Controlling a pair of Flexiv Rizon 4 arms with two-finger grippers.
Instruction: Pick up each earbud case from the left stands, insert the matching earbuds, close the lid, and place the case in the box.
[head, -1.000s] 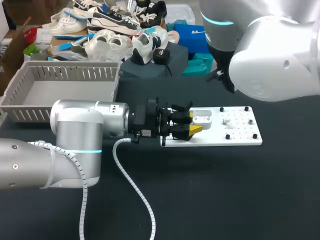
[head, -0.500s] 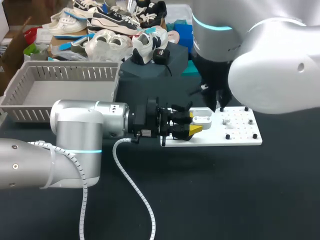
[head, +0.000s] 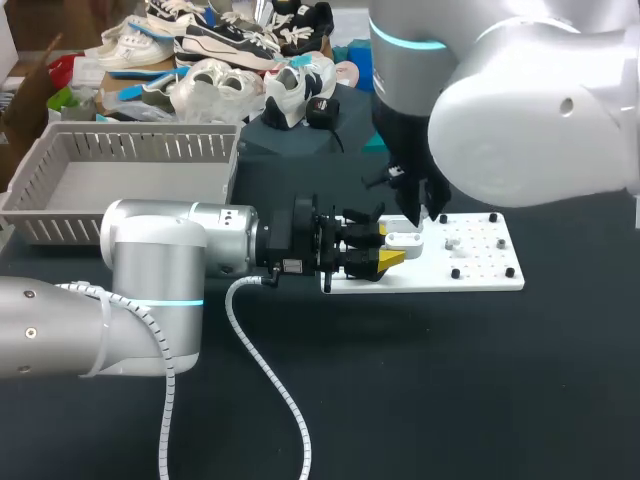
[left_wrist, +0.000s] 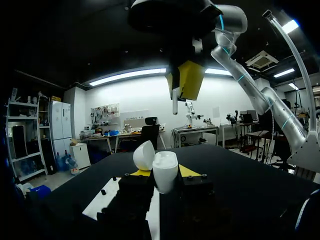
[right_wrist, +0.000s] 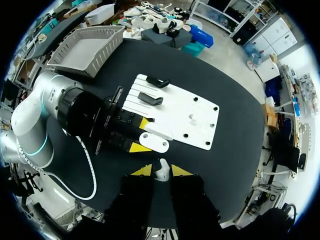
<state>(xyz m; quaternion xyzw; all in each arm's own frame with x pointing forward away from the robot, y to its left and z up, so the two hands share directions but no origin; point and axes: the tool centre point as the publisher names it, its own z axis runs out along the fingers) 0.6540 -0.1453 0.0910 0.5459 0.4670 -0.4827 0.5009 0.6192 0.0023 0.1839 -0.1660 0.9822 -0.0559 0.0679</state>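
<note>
My left pincer (head: 384, 246) is closed on the earbud case (head: 404, 240). It grips the white case from two sides and holds it just above the white plate (head: 480, 272), near the plate's left end. The lid (left_wrist: 144, 155) stands open and leans back, so the hollow part faces up. I hold it this way so that something can go in from above.

My right pincer (right_wrist: 161, 172) is pinched shut on a small white earbud (right_wrist: 160, 167). It hangs over the open case with its yellow tips pointing down, so the earbud is lined up with the hollow part. From my left wrist I can see the earbud poking out below those tips, with a gap between it and the case. I think the thin end points down, but it is too small to be sure.

Two black stands (right_wrist: 160, 81) sit on the plate, beside my left pincer. The grey box (head: 150, 145) sits on the worktop (head: 450, 380) behind my left arm, well apart from the case. The case goes there at the end.

I think the step now is putting this earbud in. It should go straight down and slowly. If it goes in crooked, it could bump the rim and not sit right.
</note>
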